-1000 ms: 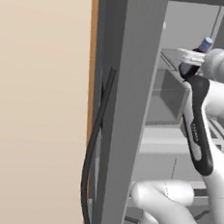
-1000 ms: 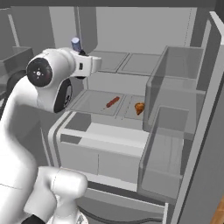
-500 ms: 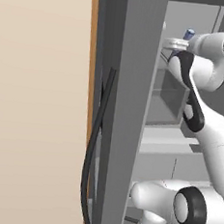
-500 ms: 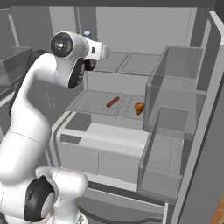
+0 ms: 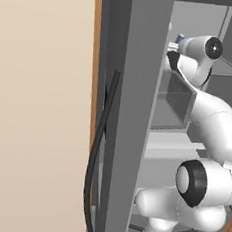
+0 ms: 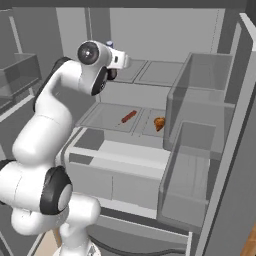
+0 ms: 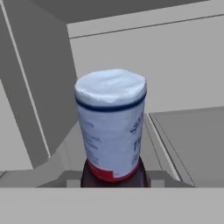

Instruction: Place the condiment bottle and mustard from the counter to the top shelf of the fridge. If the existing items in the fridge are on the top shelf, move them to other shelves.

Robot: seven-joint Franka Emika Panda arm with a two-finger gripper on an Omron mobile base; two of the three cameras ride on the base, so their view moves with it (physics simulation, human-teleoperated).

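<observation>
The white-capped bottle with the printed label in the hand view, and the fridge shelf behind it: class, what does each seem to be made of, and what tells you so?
White-capped bottle with printed label: probably plastic, with a matt white cap and a dark body below a paper-like label with blue print and a red band; it shows no glassy reflections. Grey fridge shelf: looks like smooth plastic or frosted glass, flat and even with thin seam lines; which one is unclear.

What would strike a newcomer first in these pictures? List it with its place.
The white arm reaching up into the open fridge, its hand at the top shelf. In the hand view, a condiment bottle with a white wrapped top stands upright between the jaws. On the shelf below lie a reddish sausage and an orange item.
</observation>
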